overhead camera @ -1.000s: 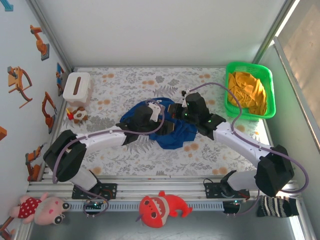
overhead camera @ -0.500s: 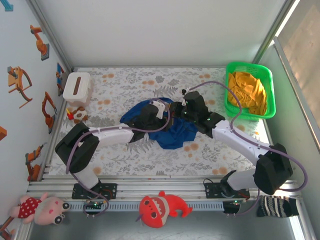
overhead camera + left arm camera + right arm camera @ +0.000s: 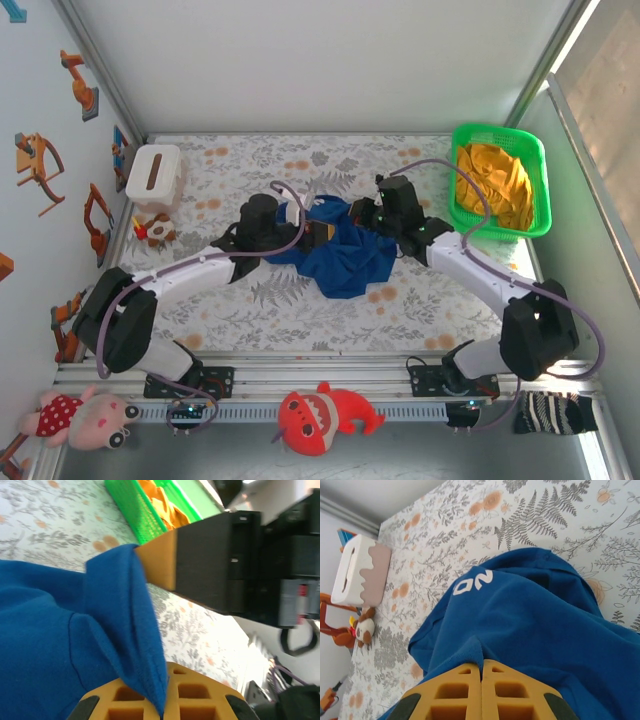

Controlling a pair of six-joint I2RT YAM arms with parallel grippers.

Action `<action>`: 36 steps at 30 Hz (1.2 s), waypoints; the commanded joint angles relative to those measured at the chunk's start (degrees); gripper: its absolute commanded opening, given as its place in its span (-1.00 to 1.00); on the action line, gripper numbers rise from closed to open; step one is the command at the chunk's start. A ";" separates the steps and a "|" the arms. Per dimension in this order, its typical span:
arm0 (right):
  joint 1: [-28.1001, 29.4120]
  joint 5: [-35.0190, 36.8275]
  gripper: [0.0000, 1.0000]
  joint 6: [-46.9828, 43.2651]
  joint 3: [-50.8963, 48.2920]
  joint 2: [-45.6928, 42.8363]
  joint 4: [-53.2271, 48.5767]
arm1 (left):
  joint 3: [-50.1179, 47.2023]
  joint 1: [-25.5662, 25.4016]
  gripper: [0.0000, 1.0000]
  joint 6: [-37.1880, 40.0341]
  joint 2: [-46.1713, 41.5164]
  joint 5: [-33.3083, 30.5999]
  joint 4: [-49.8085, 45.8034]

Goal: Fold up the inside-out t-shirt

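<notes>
The inside-out t-shirt [image 3: 345, 262] is a royal-blue heap in the middle of the flowered table. My left gripper [image 3: 318, 231] and right gripper [image 3: 357, 214] meet over its back edge, close together. In the left wrist view my gripper [image 3: 164, 680] is shut on a hanging fold of the t-shirt [image 3: 60, 630], and the right gripper's orange finger [image 3: 159, 560] holds the same fold higher up. In the right wrist view my gripper [image 3: 481, 667] is shut on a pinch of the t-shirt [image 3: 535, 615], which shows white lettering [image 3: 473, 583].
A green basket [image 3: 500, 129] holding an orange-yellow garment [image 3: 495, 178] stands at the back right. A white tissue box [image 3: 153, 172] and a small plush toy [image 3: 155, 230] sit at the back left. Soft toys [image 3: 325, 412] lie in front of the arm bases.
The left gripper has shut on the shirt's fold next to the right gripper. The left arm's wrist has drawn back to the left, and the right gripper has moved slightly toward the back.
</notes>
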 commanded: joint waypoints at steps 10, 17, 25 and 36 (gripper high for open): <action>-1.06 -0.62 -0.26 -2.44 -1.88 -4.28 -0.17 | -4.06 3.07 -1.00 -3.57 -2.21 6.94 3.05; 4.35 5.02 -0.17 -2.93 -8.67 -10.81 -1.89 | -4.05 4.06 -1.00 -2.60 -3.62 7.05 0.99; 5.77 5.94 -0.10 -6.41 -7.50 -4.09 -0.70 | -3.46 4.50 -1.00 -1.96 -4.51 7.38 -0.69; 5.65 -1.36 -1.00 -6.97 -3.81 2.79 5.31 | -5.31 6.07 -1.00 -1.87 -4.79 6.38 -1.01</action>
